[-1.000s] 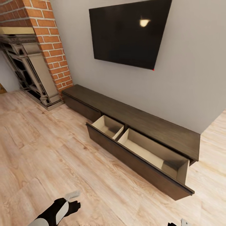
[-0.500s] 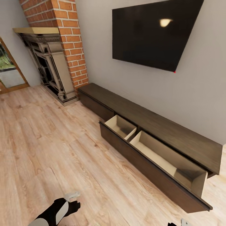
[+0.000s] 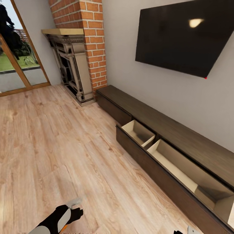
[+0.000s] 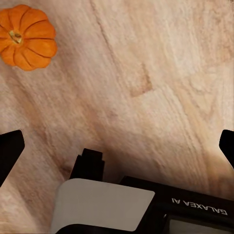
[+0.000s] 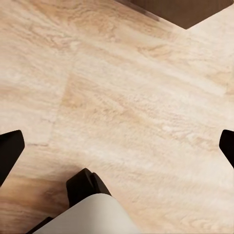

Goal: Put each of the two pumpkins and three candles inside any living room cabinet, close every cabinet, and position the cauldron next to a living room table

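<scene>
A bright-orange pumpkin [image 4: 27, 37] lies on the plank floor in the left wrist view, off to one side of my left gripper [image 4: 117, 148] and apart from it. That gripper is open with nothing between its wide-apart fingers. The long dark-brown cabinet [image 3: 169, 128] runs along the wall under the TV, its wide drawer [image 3: 152, 164] pulled out. The drawer's two pale beige compartments hold nothing that I can see. My right gripper [image 5: 117, 148] hangs open over bare floor near a dark corner of the cabinet [image 5: 187, 9]. My left arm [image 3: 58, 219] shows at the head view's lower edge.
A brick fireplace [image 3: 73, 70] stands at the cabinet's far end. A wood-framed glass door [image 3: 19, 65] is on the left wall. The black TV [image 3: 185, 35] hangs above the cabinet. Light wood floor [image 3: 58, 146] stretches wide between me and these.
The head view has swung left: cabinet, TV and fireplace slide right in the picture and the glass door comes into view. Both arms keep their places in the picture.
</scene>
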Tool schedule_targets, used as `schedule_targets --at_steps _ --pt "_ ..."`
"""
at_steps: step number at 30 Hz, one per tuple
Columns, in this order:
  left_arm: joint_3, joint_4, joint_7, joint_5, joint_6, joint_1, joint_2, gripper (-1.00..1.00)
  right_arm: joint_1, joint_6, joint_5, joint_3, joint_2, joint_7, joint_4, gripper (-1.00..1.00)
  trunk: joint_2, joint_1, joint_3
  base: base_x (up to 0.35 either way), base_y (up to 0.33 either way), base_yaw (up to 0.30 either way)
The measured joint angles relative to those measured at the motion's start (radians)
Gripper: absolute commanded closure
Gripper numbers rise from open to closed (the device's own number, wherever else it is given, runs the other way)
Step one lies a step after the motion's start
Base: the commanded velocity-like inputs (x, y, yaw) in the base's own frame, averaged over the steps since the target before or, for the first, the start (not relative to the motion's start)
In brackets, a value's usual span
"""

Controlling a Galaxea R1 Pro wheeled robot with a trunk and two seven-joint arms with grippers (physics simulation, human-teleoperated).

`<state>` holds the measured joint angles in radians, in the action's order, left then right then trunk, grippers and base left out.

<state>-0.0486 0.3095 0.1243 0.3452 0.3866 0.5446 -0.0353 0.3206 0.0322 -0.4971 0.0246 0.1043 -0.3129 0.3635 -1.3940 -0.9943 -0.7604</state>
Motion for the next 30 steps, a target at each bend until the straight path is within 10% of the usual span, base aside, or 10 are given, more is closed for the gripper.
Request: schedule_targets --at_steps 30 --pt "0.003 0.0 0.0 0.002 0.0 0.0 -0.003 -1.0 0.0 -0.002 0.001 0.0 -0.001 0.0 0.0 -1.0 0.119 0.065 0.053 0.0 0.0 0.292"
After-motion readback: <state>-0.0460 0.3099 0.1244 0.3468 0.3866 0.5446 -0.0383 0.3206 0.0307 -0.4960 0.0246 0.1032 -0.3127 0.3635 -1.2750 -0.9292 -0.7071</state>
